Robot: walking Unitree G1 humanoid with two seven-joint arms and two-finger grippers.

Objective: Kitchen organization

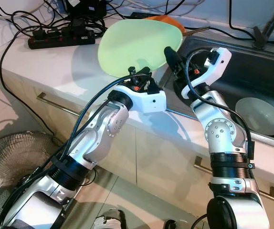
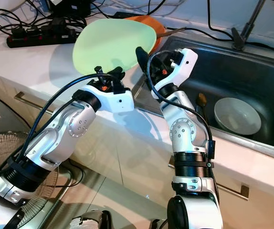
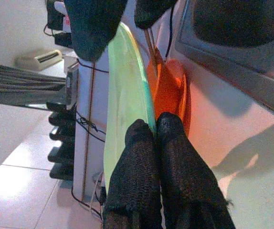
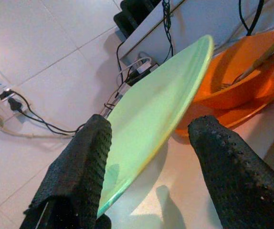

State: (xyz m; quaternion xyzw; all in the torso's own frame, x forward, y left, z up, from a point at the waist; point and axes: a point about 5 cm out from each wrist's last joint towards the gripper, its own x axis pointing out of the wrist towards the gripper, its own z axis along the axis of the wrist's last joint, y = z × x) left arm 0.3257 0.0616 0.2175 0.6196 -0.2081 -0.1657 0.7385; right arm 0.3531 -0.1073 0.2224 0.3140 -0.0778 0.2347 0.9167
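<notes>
The left gripper [image 3: 151, 131], fingers together, is clamped on the near rim of a broad pale-green round plate [image 1: 137, 45], which is held tilted up above the white countertop [image 1: 56, 67]. The right gripper [image 4: 149, 138] stands with fingers apart, straddling the plate's edge at the sink side without visibly touching it.

For a clean step, the raised plate is best kept steady by the left grip while the right fingers close squarely on the rim — a one-point hold on so wide a disc probably lets it swing.

Just behind the plate sits an orange bowl holding wooden chopsticks [image 4: 242, 81]; a black power strip with cables [image 1: 63, 36] lies near on the counter. The counter's front edge runs beneath both wrists. Open room lies toward the steel sink [image 2: 270, 71], where a white bowl [image 2: 237, 116] rests — well apart from the plate.
</notes>
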